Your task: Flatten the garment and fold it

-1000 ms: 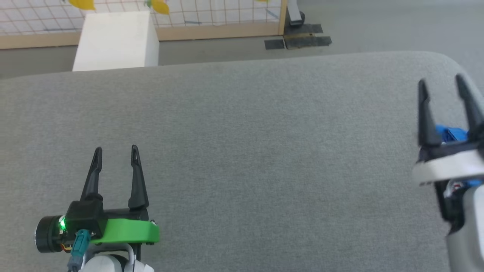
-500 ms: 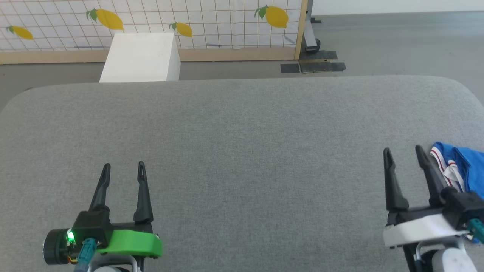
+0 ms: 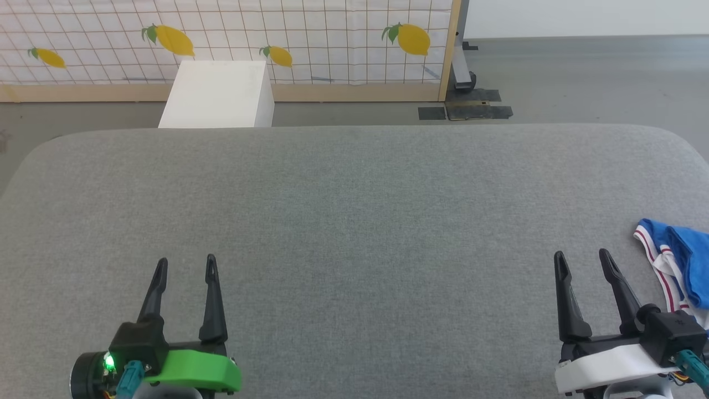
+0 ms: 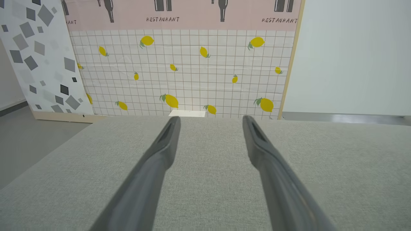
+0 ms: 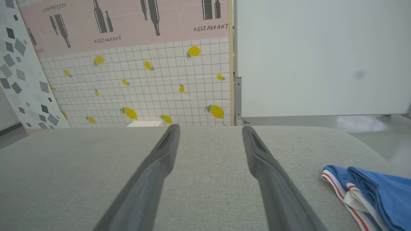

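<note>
Since a second ago the camera has swung and your right gripper [image 3: 581,256] sits lower; it and the left gripper [image 3: 186,260] both gape empty. Folded near the padded table's [image 3: 354,194] right edge, the jersey [image 3: 684,255] could slip off if nudged.

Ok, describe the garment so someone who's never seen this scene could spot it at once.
Look at the wide grey fabric-covered table and follow it to its right edge, just past the right gripper. The garment lies folded there: bright blue cloth with red-and-white striped trim, the one patch of colour on the grey surface.
</note>
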Available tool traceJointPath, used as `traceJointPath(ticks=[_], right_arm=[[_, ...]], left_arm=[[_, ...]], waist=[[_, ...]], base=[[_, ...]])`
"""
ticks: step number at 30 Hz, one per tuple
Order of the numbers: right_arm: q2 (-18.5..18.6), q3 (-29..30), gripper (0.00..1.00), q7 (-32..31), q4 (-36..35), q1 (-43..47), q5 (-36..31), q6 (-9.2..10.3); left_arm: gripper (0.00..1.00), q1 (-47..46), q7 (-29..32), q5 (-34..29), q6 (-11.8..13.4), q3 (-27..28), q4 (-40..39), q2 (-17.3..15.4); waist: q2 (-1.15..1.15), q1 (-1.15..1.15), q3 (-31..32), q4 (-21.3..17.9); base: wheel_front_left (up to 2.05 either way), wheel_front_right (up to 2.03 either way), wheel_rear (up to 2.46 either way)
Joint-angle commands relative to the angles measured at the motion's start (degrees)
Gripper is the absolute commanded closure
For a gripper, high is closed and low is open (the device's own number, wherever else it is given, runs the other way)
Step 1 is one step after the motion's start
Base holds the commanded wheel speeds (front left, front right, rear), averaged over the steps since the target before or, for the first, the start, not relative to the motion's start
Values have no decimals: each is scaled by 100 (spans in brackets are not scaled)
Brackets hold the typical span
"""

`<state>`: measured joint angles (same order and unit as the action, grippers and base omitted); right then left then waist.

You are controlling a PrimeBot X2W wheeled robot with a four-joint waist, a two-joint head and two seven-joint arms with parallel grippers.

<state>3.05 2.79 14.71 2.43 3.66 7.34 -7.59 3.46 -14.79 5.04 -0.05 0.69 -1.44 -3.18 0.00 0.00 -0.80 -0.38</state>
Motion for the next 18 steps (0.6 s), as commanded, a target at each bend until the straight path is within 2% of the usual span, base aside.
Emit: traceJointPath(ticks=[1, 14, 15, 18], right_arm=[[-14, -8, 0, 29, -2, 69, 59, 10], [-16, -39, 0, 29, -7, 61, 95, 10], [-3, -33, 100, -3, 4, 2, 73, 0], [-2, -32, 100, -8, 4, 1, 71, 0]], left_arm=[[0, 81, -21, 17, -51, -4, 35, 29], [0, 96, -21, 51, -94, 22, 81, 30], [100, 32, 2, 12, -49, 21, 87, 0], [100, 31, 10, 7, -47, 21, 87, 0]], waist=[[0, 0, 15, 8], [0, 0, -17, 4], [0, 0, -15, 5], [0, 0, -15, 5]], base=[[0, 0, 0], [0, 0, 0], [0, 0, 0], [0, 0, 0]])
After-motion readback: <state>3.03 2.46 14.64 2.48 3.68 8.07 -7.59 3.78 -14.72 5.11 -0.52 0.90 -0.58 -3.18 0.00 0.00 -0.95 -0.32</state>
